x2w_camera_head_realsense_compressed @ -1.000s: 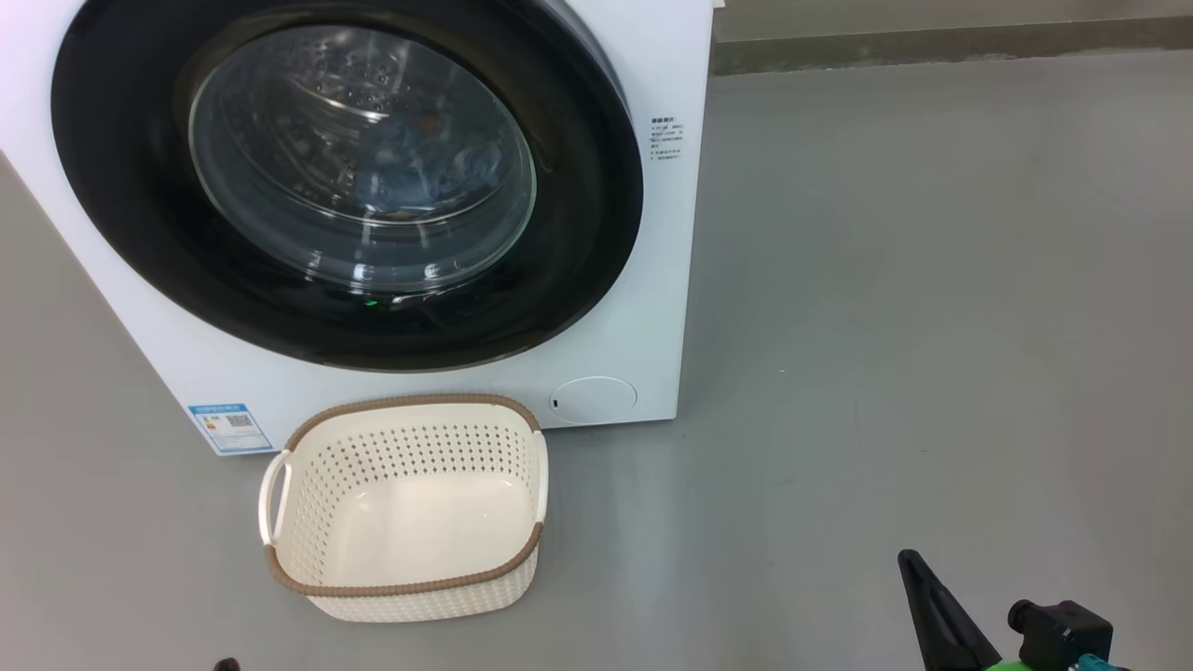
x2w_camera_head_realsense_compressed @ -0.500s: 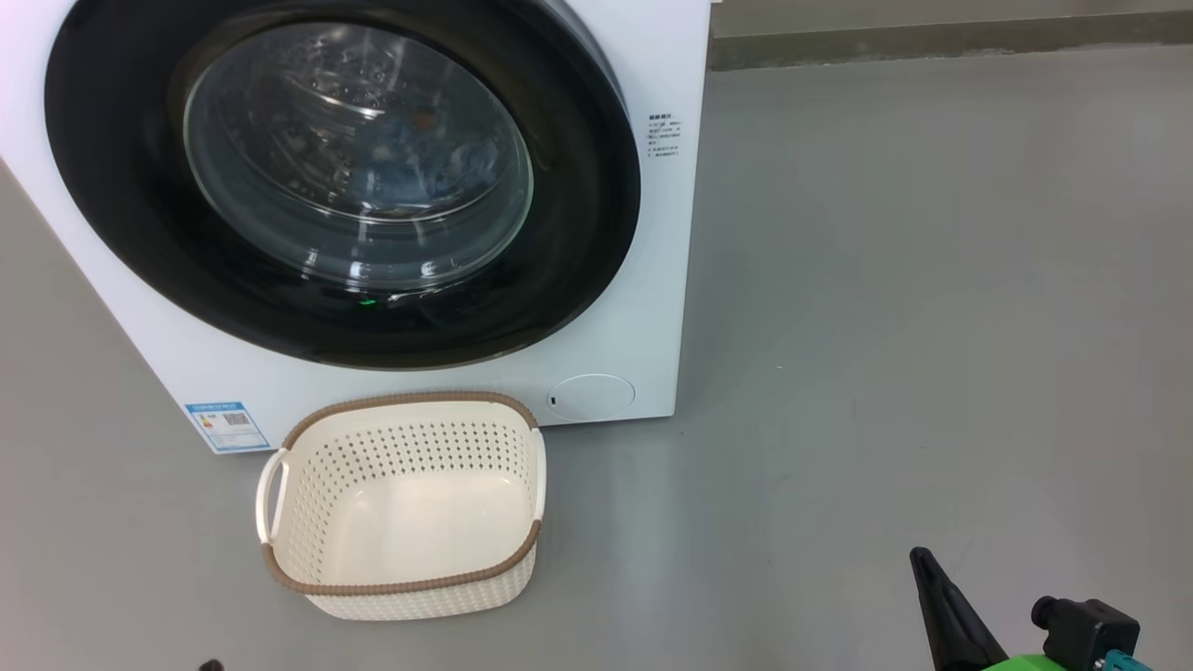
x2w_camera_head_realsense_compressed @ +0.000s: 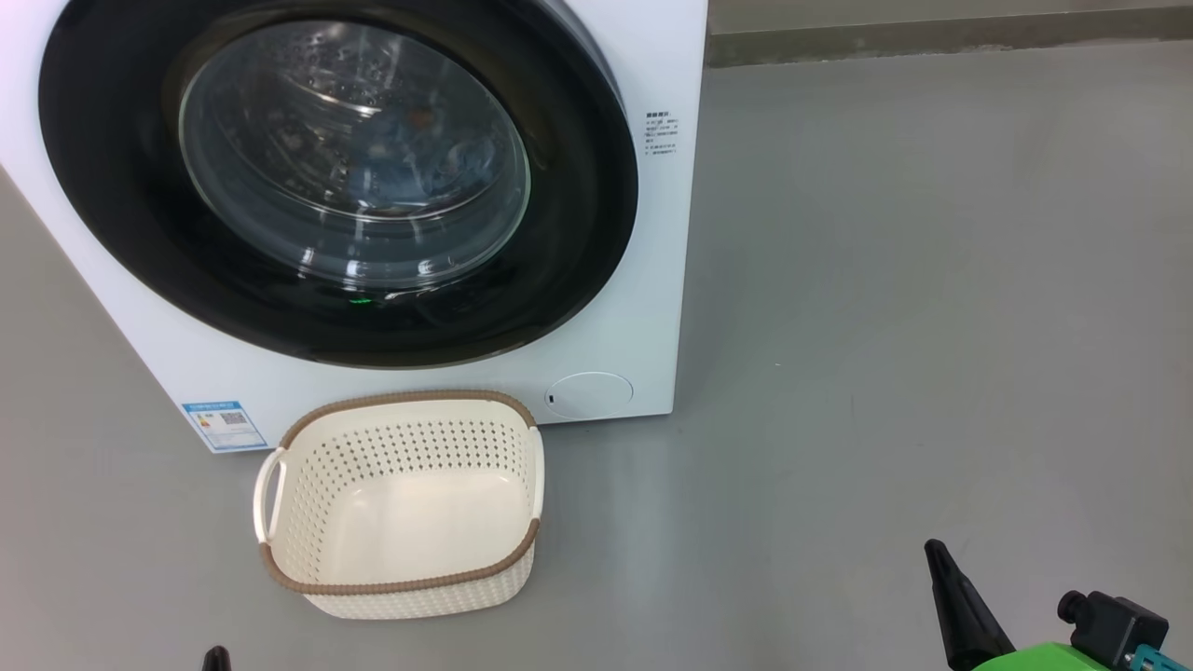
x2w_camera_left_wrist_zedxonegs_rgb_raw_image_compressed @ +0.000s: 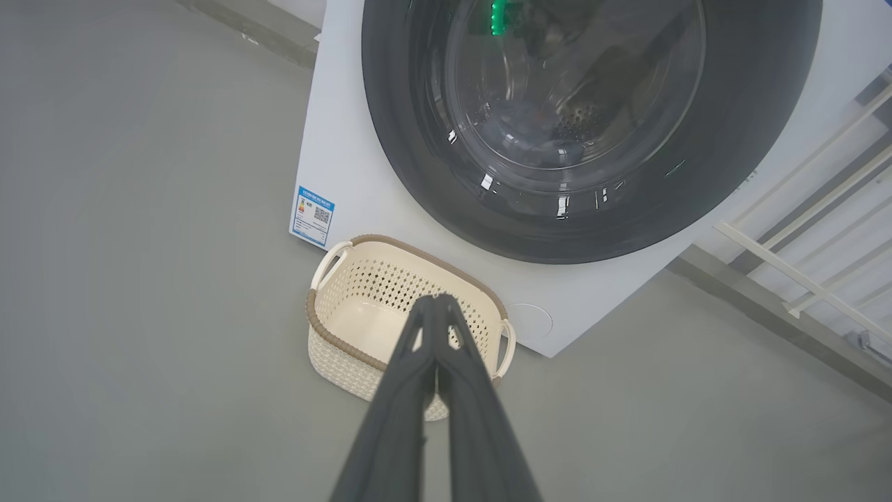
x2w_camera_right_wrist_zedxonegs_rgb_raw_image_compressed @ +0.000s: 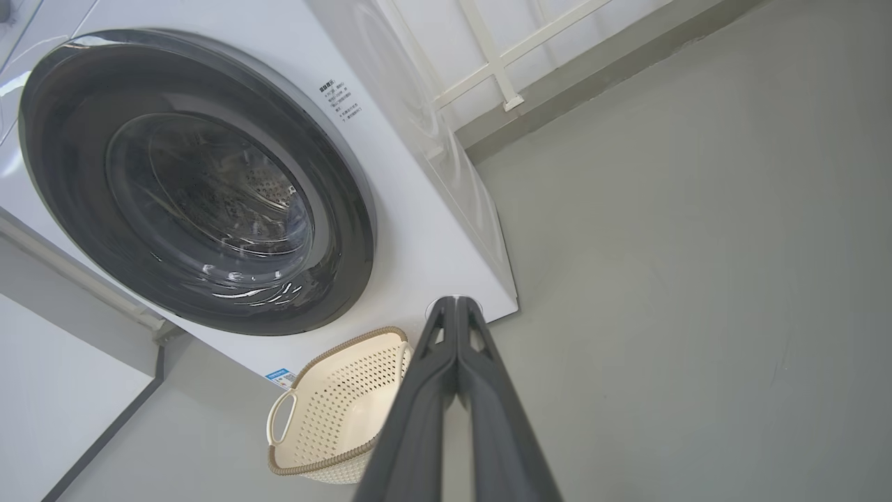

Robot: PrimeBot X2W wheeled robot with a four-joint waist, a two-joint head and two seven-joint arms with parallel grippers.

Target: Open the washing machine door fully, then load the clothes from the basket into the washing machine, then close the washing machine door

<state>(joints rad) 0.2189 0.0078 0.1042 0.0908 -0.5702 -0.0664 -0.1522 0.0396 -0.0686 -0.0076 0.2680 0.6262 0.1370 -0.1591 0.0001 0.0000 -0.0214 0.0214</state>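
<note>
Left claw (x2w_camera_left_wrist_zedxonegs_rgb_raw_image_compressed: pixel 435 300) and right claw (x2w_camera_right_wrist_zedxonegs_rgb_raw_image_compressed: pixel 454 302), both pressed closed, empty, apart from the basket (x2w_camera_head_realsense_compressed: pixel 410 452).

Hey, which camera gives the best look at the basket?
Head view: the basket is whole and unblocked, its inside bare. In the left wrist view the shut left end effector crosses its middle. In the right wrist view it is smaller, one edge behind the right end effector.

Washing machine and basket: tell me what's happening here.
Nothing is being handled. The washing machine door is closed on the washing machine, with blue clothes visible through it. The basket sits empty on the floor in front. The left hand and right hand are both shut, empty and apart from everything.
</note>
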